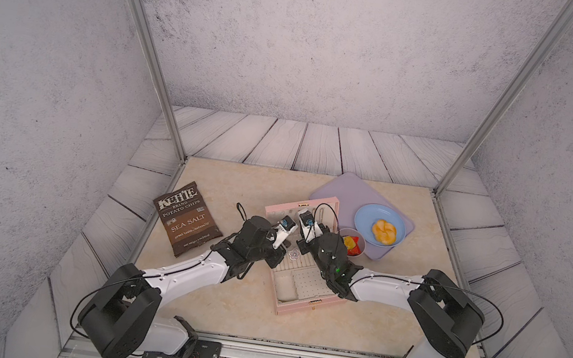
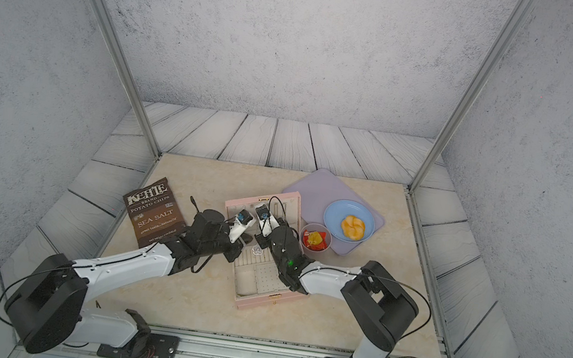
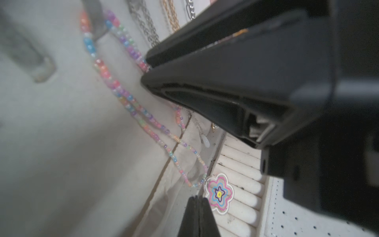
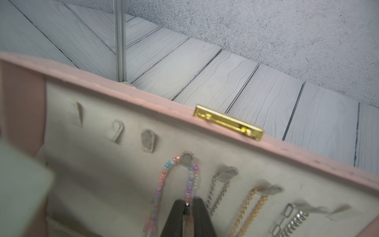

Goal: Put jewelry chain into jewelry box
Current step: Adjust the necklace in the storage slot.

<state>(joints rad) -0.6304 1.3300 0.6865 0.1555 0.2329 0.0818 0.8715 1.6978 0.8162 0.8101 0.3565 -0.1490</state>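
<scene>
The jewelry box is pale pink and lies open mid-table, its cream-lined lid upright. The jewelry chain is a string of pastel beads looped over a lid hook. Its flower pendant rests on the ring rolls. My right gripper is shut on one strand just below the hook. My left gripper is shut and empty, its tips right beside the pendant.
Other chains hang on neighbouring hooks: thin silver, gold, chunky silver. A chip bag lies left of the box. To its right, a lilac tray bears a blue plate and a snack bowl.
</scene>
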